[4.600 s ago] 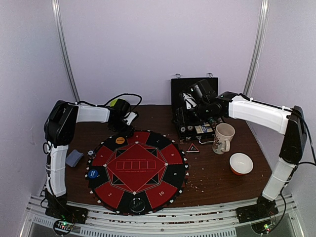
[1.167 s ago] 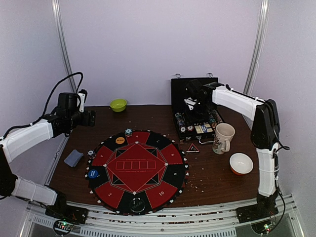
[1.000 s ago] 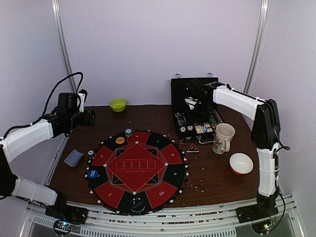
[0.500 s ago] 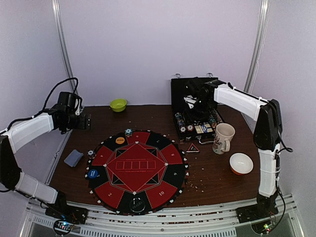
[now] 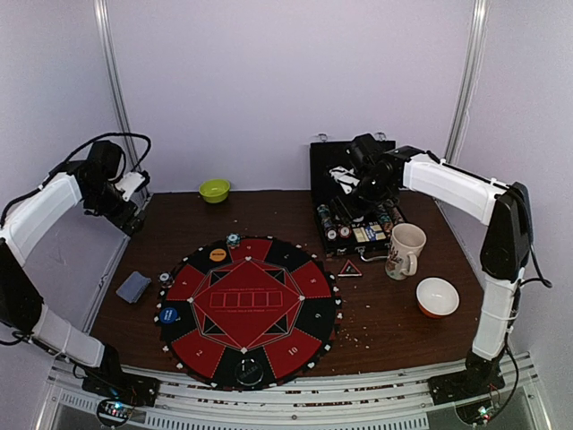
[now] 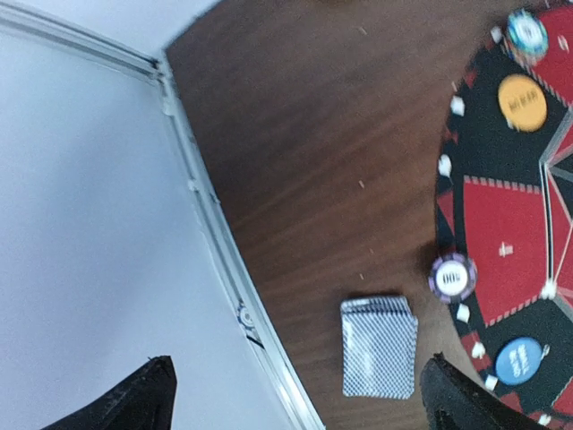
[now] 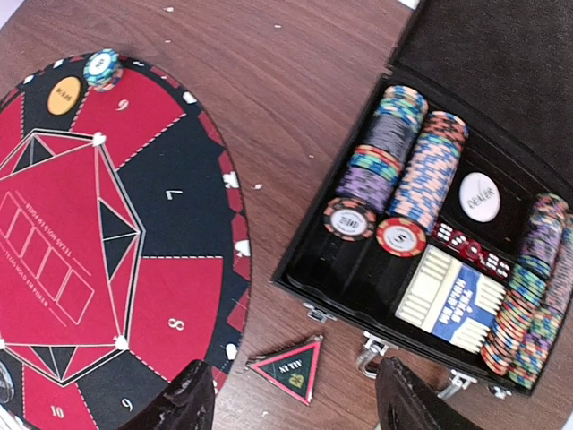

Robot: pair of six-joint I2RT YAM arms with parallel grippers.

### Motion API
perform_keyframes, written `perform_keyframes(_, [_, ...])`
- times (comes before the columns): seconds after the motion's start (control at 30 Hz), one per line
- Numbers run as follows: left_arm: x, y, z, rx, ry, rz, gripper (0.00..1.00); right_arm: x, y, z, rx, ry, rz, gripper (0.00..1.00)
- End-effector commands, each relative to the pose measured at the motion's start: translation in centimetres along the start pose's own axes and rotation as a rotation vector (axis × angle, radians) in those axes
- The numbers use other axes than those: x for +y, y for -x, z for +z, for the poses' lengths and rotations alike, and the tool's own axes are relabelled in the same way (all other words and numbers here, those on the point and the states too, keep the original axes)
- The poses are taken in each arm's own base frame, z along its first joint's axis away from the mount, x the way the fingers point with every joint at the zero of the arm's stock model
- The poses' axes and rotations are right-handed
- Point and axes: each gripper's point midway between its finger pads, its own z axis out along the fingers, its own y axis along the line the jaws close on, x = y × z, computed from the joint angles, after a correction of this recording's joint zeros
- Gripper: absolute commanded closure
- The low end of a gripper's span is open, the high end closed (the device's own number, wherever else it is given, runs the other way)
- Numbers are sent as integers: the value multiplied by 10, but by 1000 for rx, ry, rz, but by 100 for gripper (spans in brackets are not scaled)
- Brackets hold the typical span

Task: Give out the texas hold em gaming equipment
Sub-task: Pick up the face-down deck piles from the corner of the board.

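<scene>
The round red-and-black mat (image 5: 246,300) carries an orange disc (image 5: 218,254), a blue disc (image 5: 168,314), a clear disc (image 5: 250,369) and a striped chip (image 5: 233,240). A grey-blue card deck (image 6: 380,358) lies on the wood left of the mat, near a purple chip (image 6: 452,276). My left gripper (image 6: 300,399) hangs open high above the table's left edge. My right gripper (image 7: 295,403) is open and empty above the red-black triangle (image 7: 291,367) and the open black case (image 7: 358,296). The case holds rows of striped poker chips (image 7: 421,170).
A white mug (image 5: 406,249) and an orange bowl (image 5: 437,296) stand right of the mat. A green bowl (image 5: 214,189) sits at the back by the wall. The case lid (image 5: 340,166) stands upright behind the right gripper. A metal rail (image 6: 215,224) borders the table's left edge.
My left arm has swung up and back toward the left wall, still open. My right gripper has shifted slightly right above the case. Nothing on the table has moved.
</scene>
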Motion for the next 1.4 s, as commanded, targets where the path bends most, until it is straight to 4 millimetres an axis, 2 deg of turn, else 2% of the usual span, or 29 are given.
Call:
perform_keyframes(0.0, [-51,-78,37,248,-276,258,2,18,1,-5,-44,96,-47,36])
perform_keyframes(0.03, [-60,-88,45,269,-319,259,2,20,0,-6,-53,106,-51,36])
perform_keyframes(0.1, [-64,-99,55,303,-351,244,1,22,-1,-11,-64,117,-59,36])
perform_keyframes(0.3, [-62,-98,63,274,-354,213,2,25,-1,-24,-124,128,-76,36])
perform_keyframes(0.47, [-72,-122,81,316,-358,238,2,24,-1,-29,-131,122,-82,36])
perform_keyframes(0.57, [-75,-121,86,318,-371,238,2,24,0,-29,-135,122,-87,36])
perform_keyframes(0.7, [-61,-125,97,368,-312,243,2,23,-1,-31,-131,116,-92,36])
perform_keyframes(0.77, [-63,-125,101,369,-332,235,2,23,-2,-31,-130,115,-98,36])
perform_keyframes(0.83, [-67,-130,105,386,-350,231,2,23,-1,-33,-134,112,-102,36])
perform_keyframes(0.9, [-62,-136,108,419,-324,240,2,22,0,-35,-139,110,-106,36])
perform_keyframes(1.0, [-56,-130,112,407,-310,225,2,24,1,-36,-144,120,-114,36])
perform_keyframes(1.37, [-85,-138,129,419,-462,191,3,22,-3,-37,-142,106,-133,35])
